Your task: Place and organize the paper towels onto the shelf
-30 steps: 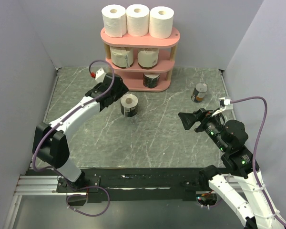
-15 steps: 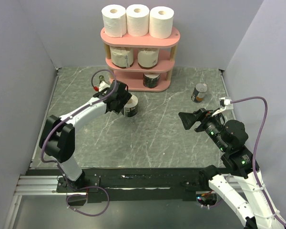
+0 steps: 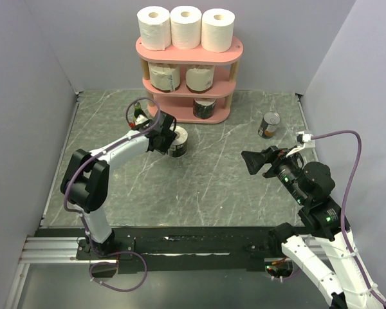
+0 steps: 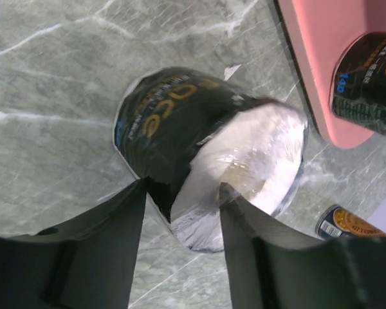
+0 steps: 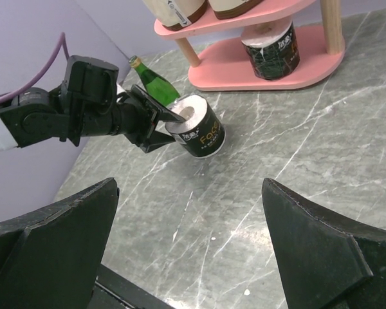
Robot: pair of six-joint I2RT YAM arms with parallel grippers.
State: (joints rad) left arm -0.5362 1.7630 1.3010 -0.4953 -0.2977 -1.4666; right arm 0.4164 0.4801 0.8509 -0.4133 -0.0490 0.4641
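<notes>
The pink shelf [image 3: 188,51] stands at the back. Three white rolls [image 3: 186,28] are on its top board, two cream rolls [image 3: 181,78] on the middle one, and one dark-banded roll [image 3: 204,107] on the bottom one. A second dark-banded roll [image 3: 177,143] stands on the table in front; it also shows in the left wrist view [image 4: 180,122] and the right wrist view [image 5: 201,131]. My left gripper [image 4: 180,190] grips its wall, one finger at the core and one on the label. My right gripper [image 5: 188,181] is open and empty, at the right [image 3: 249,161].
A small metal can [image 3: 269,125] stands on the table right of the shelf. A green bottle [image 3: 139,114] stands just behind my left wrist. Grey walls close in the left, back and right sides.
My left arm has swung in to the dark-banded roll on the table, and its fingers have come round the roll's wall. The roll and the right arm have not moved.
</notes>
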